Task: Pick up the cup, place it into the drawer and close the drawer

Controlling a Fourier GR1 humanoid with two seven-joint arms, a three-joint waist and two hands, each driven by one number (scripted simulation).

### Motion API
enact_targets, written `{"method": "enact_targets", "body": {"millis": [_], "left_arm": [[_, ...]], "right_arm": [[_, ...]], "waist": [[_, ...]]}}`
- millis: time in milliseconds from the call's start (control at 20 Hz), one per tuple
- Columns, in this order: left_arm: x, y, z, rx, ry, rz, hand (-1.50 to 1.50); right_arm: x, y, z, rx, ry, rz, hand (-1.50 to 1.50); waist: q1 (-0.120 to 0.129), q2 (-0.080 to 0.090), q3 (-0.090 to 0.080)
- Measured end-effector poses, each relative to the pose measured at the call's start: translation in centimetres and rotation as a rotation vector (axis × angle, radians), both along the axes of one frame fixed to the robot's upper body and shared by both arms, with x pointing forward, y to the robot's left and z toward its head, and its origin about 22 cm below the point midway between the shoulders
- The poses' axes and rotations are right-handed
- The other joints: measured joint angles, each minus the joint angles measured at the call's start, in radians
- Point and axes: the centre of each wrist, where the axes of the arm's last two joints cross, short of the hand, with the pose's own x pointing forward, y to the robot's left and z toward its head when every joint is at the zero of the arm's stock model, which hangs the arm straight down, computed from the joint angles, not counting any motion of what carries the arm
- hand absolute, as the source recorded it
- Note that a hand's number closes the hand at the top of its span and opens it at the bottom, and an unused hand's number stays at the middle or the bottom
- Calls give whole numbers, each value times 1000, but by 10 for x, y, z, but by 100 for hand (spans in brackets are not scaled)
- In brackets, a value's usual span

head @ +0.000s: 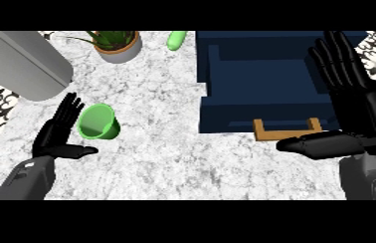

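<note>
both hands spread: left hand [57, 132] beside cup [99, 121], right hand [343, 95] over drawer [264, 82].

The right robot hand [351, 107] covers the right side of the navy drawer [242, 125], so the wall there is hidden. Its thumb lies close by the right end of the wooden handle [283, 134]; whether they touch cannot be told. The drawer's far end, a grey cylinder [29, 62], the leaves of a potted plant [119, 49] and a small green thing [176, 40] are cut off along the top. What the green thing is cannot be told. The left robot hand [55, 137] stands just beside the cup [99, 121]; contact cannot be told. Both forearms [29, 180] run out at the lower edge.
</note>
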Motion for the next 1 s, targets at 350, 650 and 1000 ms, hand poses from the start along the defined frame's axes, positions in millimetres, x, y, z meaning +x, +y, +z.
{"method": "enact_targets", "body": {"millis": [350, 650, 1000], "left_arm": [[-13, -4, -18, 19, 4, 29, -150], [-13, -9, -21, 24, -10, 33, -150], [-7, -23, -25, 14, -32, 14, -150]], "right_arm": [[0, -1, 6, -1, -1, 12, -150], [3, -4, 10, -4, 0, 20, -150], [5, 0, 10, -6, -2, 23, -150]], "waist": [[-10, 5, -2], [-15, 7, -3], [-20, 10, -4]]}}
